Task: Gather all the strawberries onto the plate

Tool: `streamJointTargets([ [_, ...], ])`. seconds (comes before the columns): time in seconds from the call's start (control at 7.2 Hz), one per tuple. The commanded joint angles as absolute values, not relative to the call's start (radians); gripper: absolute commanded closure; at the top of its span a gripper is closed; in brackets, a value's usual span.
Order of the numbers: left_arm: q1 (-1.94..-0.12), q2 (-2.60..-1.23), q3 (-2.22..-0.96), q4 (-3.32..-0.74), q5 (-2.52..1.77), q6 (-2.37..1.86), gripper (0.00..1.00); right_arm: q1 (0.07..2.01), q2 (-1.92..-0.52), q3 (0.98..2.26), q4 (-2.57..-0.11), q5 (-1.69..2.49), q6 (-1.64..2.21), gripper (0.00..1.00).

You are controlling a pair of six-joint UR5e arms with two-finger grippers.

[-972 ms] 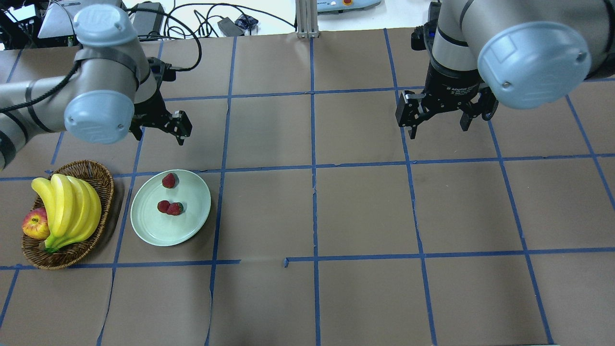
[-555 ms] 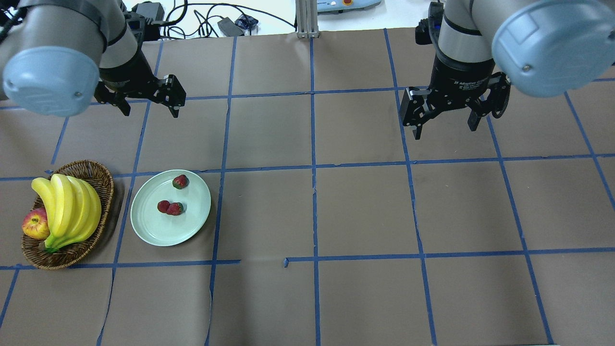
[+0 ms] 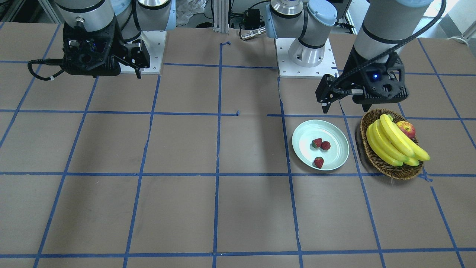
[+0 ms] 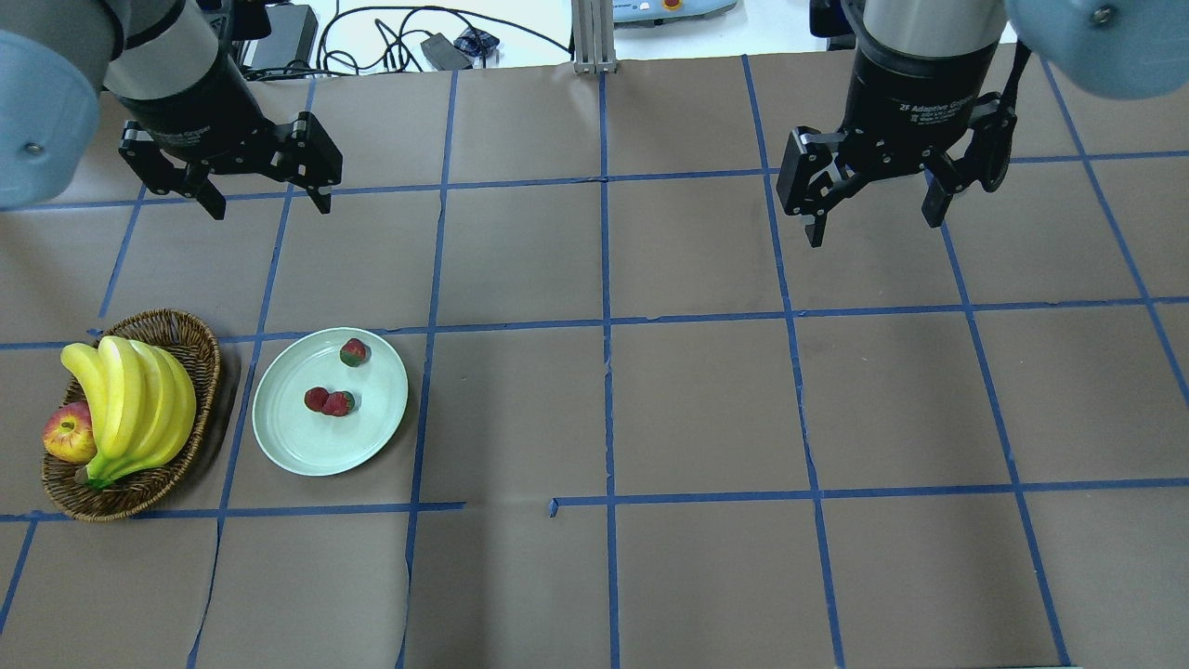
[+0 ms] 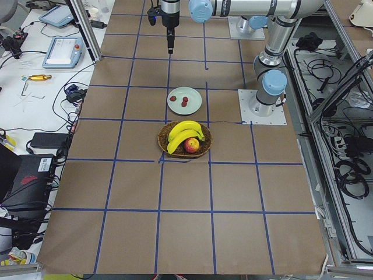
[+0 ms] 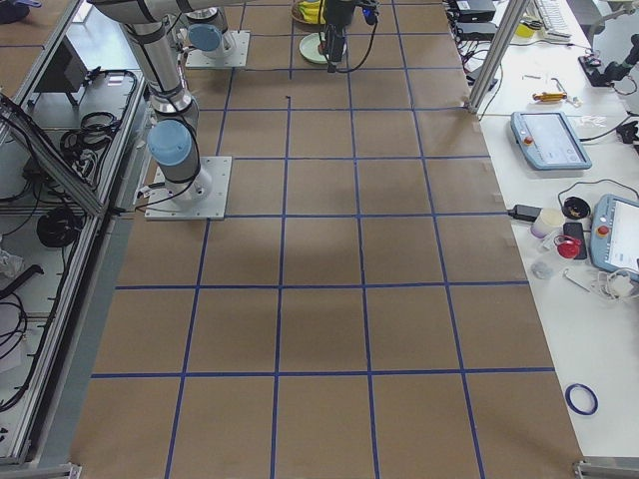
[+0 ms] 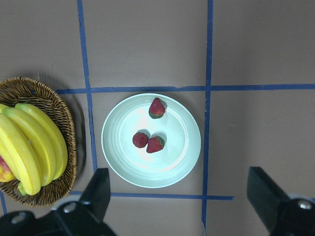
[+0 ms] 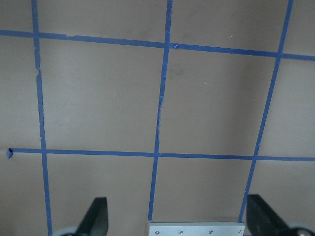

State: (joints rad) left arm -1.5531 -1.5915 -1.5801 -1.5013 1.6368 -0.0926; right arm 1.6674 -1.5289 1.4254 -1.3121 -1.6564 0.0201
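Observation:
Three strawberries lie on the mint-green plate: one strawberry near the far rim, and a touching pair near the middle. The left wrist view looks straight down on the plate and the berries. My left gripper hangs open and empty, high above the table and beyond the plate. Far to the right, my right gripper is also open and empty over bare paper; its wrist view shows only its fingers, taped table and a strip of screwed metal plate.
A brown wicker basket with bananas and an apple stands just left of the plate. Cables and a power brick lie past the table's far edge. Blue tape lines cross the brown paper.
Both arms have risen and drawn back toward the far edge, the left one also swinging left. The strawberry near the plate's far rim has shifted slightly right.

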Motion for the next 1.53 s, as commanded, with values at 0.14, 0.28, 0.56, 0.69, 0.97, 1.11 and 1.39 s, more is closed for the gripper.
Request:
streamJointTargets([
  [0.14, -1.671, -1.582, -1.634, -1.492, 1.615, -0.092, 0.00, 1.667, -1.522, 1.430, -1.319, -1.643, 0.015, 0.00],
  [0.28, -1.663, -1.572, -1.622, -1.517, 1.614, -0.039, 0.00, 1.667, -1.522, 1.430, -1.330, -1.640, 0.014, 0.00],
  [0.56, -1.643, -1.565, -1.539, -1.671, 1.612, 0.004, 0.00, 1.669, -1.516, 1.433, -1.365, -1.582, 0.017, 0.00],
  [0.69, -1.647, -1.562, -1.540, -1.675, 1.618, 0.003, 0.00, 1.669, -1.514, 1.436, -1.365, -1.578, 0.012, 0.02],
  [0.97, -1.649, -1.562, -1.545, -1.675, 1.620, -0.003, 0.00, 1.667, -1.514, 1.480, -1.457, -1.597, 0.002, 0.00],
  [1.11, -1.648, -1.563, -1.545, -1.675, 1.618, -0.002, 0.00, 1.666, -1.514, 1.500, -1.471, -1.594, 0.003, 0.00],
  [1.39, -1.648, -1.563, -1.548, -1.677, 1.620, -0.003, 0.00, 1.666, -1.516, 1.514, -1.505, -1.597, 0.002, 0.00],
])
